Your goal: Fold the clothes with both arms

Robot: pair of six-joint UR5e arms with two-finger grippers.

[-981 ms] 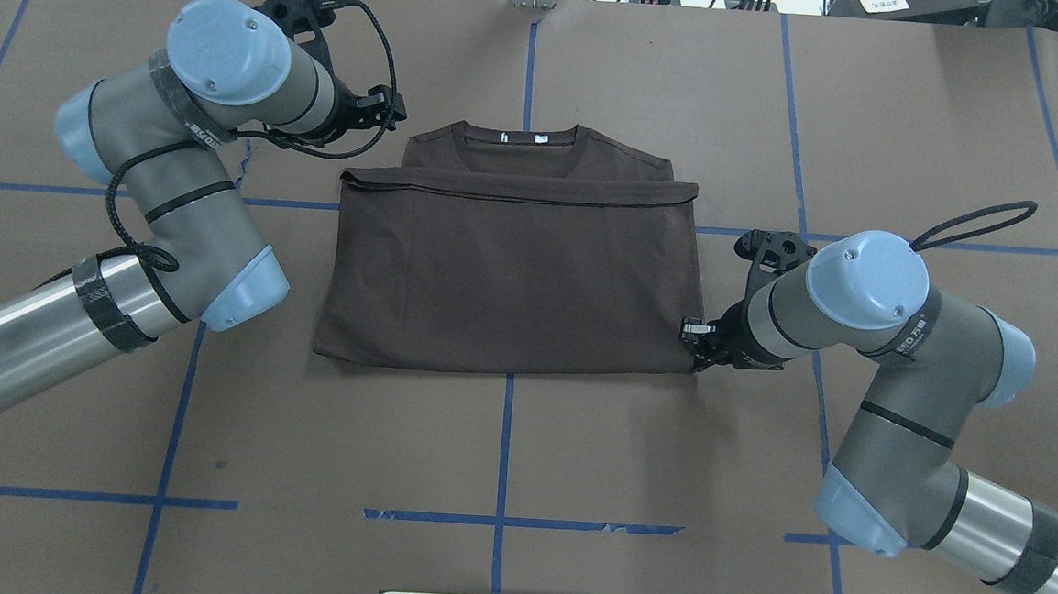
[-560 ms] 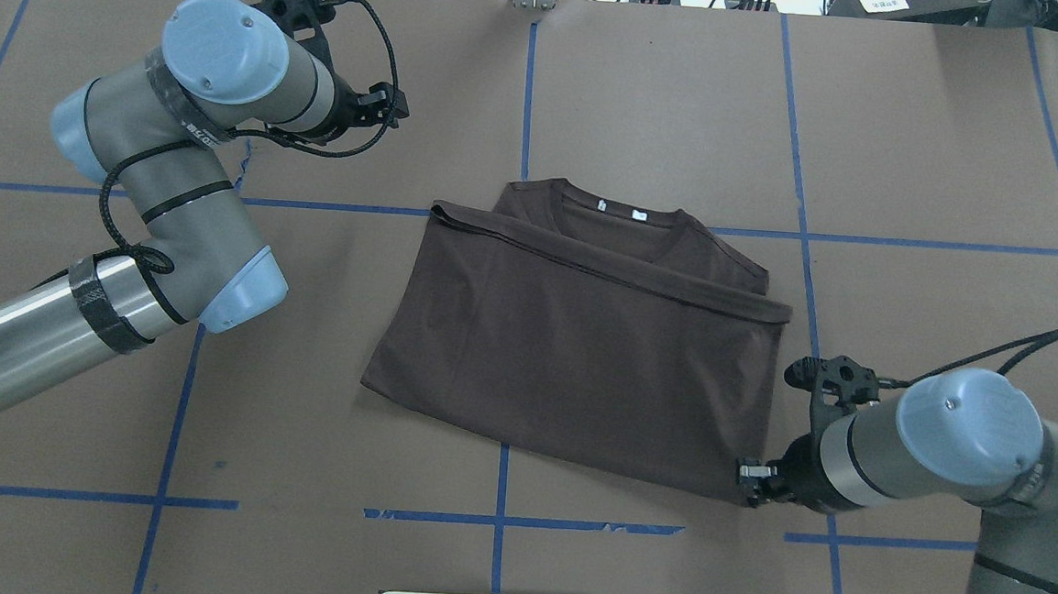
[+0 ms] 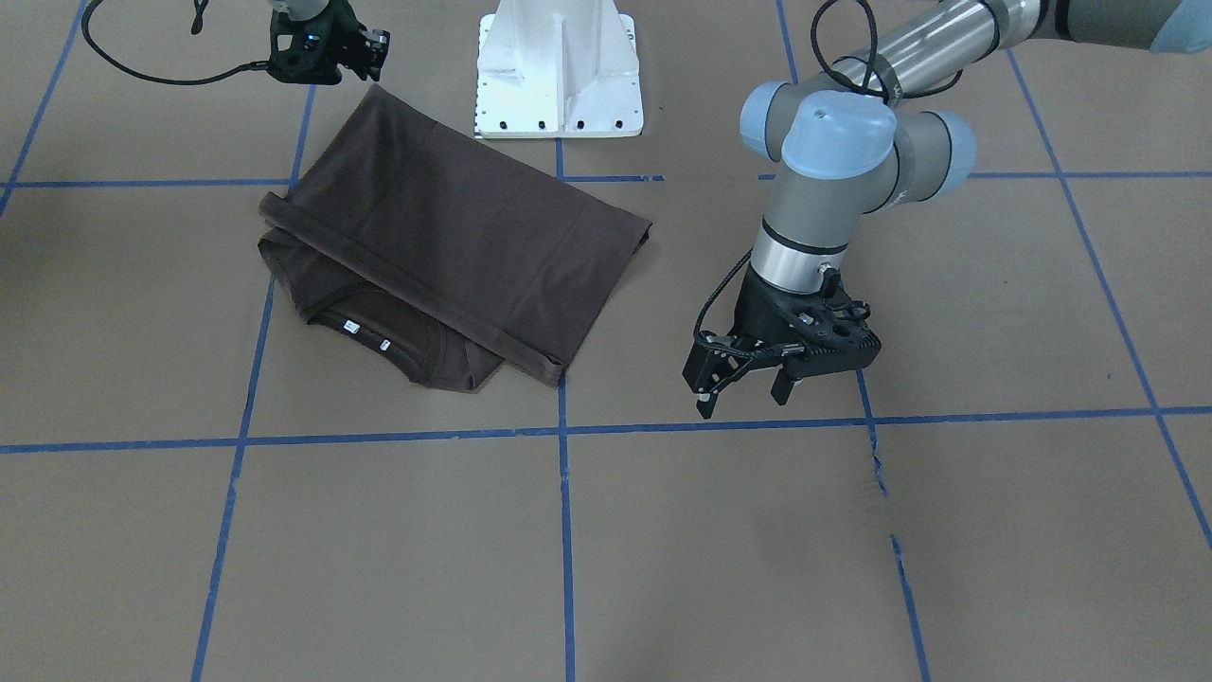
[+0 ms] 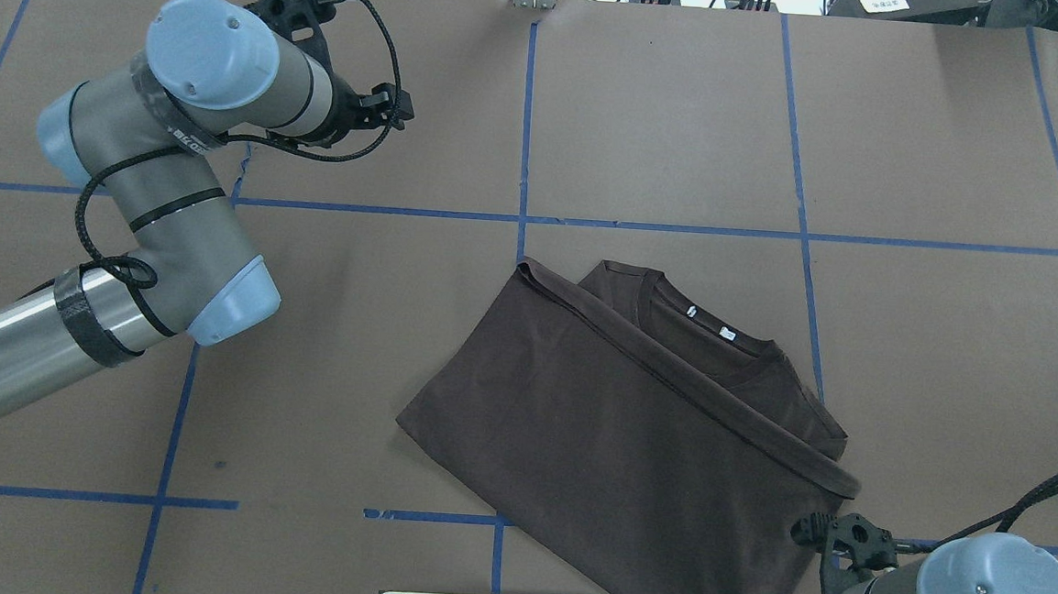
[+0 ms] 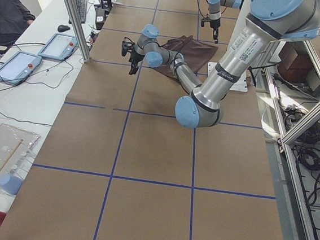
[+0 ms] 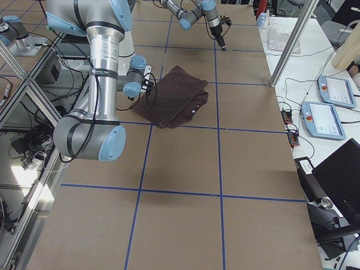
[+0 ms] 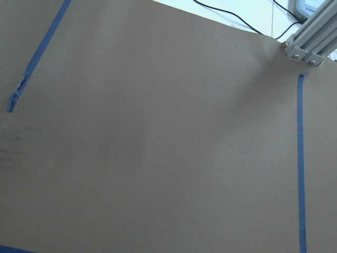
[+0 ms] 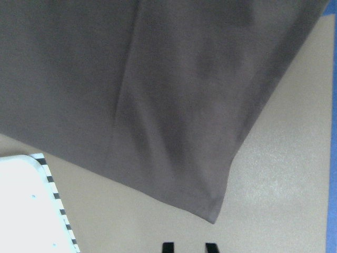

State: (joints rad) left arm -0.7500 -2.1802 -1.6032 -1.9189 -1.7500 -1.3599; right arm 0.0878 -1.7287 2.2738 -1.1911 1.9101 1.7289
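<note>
- Since a second ago, the T-shirt (image 4: 648, 451) has slid from the middle of the surface (image 4: 687, 114) toward the robot's near right. It has swung round as it went, and the right hand (image 3: 374, 52) has travelled with its corner. The left hand (image 3: 745, 396) has barely shifted.
- From the right wrist camera I see that hand's fingertips (image 8: 167, 246) apart with nothing between them. The shirt's corner lies just ahead of them, flat on the paper.
- The white base plate (image 8: 21, 205) sits right beside that hand and close to the shirt's near edge.
- From overhead, the right arm (image 4: 979, 591) covers the shirt's nearest corner.
- The shirt lies folded, lower half drawn up over the chest. The white neck tags (image 4: 727, 332) are showing and the collar is turned toward the far right.
- The left hand has its fingers spread and holds nothing. It hangs high over the bare paper near a blue tape line (image 3: 663, 428), well apart from the shirt.
- Beyond the surface's far edge, control tablets (image 5: 17, 66) lie on a white side table.
</note>
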